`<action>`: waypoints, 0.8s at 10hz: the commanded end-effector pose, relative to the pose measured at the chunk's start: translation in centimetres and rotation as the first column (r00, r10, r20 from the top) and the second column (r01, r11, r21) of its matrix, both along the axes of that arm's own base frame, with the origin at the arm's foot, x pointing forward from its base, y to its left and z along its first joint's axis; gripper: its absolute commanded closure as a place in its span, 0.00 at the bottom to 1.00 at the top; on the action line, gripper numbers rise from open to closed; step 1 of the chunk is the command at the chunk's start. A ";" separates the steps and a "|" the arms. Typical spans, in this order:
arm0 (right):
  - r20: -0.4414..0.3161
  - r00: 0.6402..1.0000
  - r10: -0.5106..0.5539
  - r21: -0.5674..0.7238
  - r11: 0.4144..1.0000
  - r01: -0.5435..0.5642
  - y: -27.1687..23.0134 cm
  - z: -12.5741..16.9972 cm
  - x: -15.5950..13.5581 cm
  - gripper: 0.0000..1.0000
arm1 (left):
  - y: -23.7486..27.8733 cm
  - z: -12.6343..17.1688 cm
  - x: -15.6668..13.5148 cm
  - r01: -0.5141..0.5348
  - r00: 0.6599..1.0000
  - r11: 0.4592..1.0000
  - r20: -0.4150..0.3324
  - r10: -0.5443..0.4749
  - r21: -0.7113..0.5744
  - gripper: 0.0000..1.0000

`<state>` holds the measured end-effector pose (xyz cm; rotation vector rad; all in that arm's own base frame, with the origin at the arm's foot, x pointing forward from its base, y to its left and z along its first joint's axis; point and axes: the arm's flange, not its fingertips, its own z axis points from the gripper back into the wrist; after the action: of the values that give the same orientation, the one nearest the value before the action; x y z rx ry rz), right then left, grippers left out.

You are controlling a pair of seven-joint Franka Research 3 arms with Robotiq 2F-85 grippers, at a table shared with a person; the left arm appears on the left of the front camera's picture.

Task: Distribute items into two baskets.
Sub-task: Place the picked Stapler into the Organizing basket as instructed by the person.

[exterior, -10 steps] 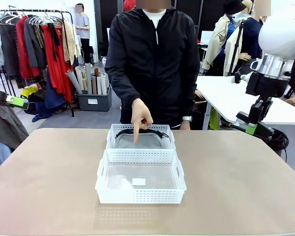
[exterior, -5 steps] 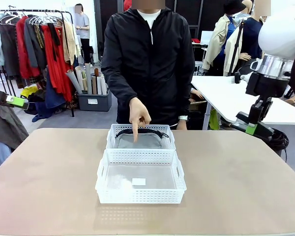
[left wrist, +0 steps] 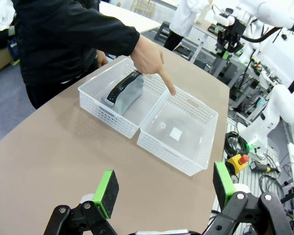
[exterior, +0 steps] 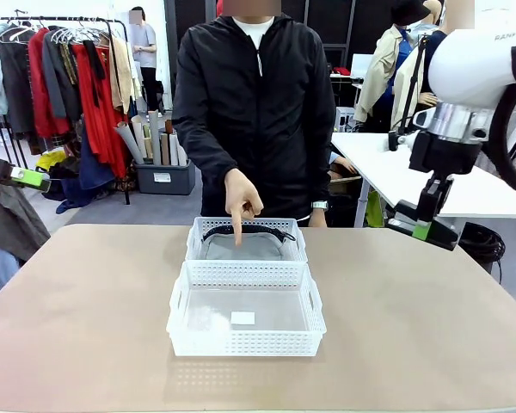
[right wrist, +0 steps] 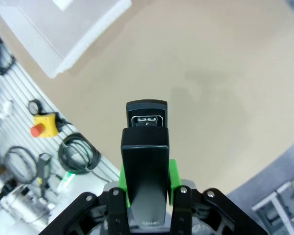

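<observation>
Two white lattice baskets stand end to end mid-table. The far basket (exterior: 193, 244) (left wrist: 104, 109) holds the grey pouch (exterior: 260, 249) (left wrist: 125, 96) with its black strap. The near basket (exterior: 245, 342) (left wrist: 170, 158) holds nothing but a small white label. A person's hand (exterior: 239, 196) (left wrist: 148, 53) points a finger down at the far basket. My right gripper (exterior: 423, 229) (right wrist: 147, 180) hangs above the table's right side, shut on the black stapler (right wrist: 146, 142). My left gripper (exterior: 19, 176) (left wrist: 165, 186) stays open and empty at the far left, well off the baskets.
A person in a black jacket (exterior: 258, 112) stands at the far edge behind the baskets. Bare tan tabletop (exterior: 413, 327) lies on both sides of the baskets. A clothes rack (exterior: 69, 86) and a white table (exterior: 387, 163) are beyond the table.
My right gripper with the stapler has moved left, toward the table. The person's pointing hand has stayed over the far basket. The left gripper has not moved.
</observation>
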<state>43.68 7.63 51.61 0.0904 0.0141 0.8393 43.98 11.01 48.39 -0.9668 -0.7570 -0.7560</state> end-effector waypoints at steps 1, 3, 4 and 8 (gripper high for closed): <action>0.015 0.994 0.109 -0.046 0.993 -0.108 1.2 -1.2 -0.6 1.00 | 0.0 0.2 -0.1 -0.003 1.000 1.000 0.001 0.003 -0.001 0.00; -0.013 0.974 0.226 -0.081 0.971 -0.227 3.2 -2.4 -1.6 1.00 | 0.0 0.2 -0.1 -0.003 1.000 1.000 0.001 0.003 -0.001 0.00; -0.012 0.961 0.277 -0.090 0.957 -0.277 4.0 -2.9 -2.1 1.00 | 0.0 0.2 -0.1 -0.003 1.000 1.000 0.001 0.003 -0.001 0.00; 0.002 0.910 0.414 -0.112 0.905 -0.411 7.2 -4.6 -3.2 1.00 | 0.0 0.2 -0.1 -0.003 1.000 1.000 0.001 0.003 -0.001 0.00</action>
<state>40.57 14.89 47.35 0.0161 0.0723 1.2141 43.98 11.00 48.39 -0.9669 -0.7569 -0.7561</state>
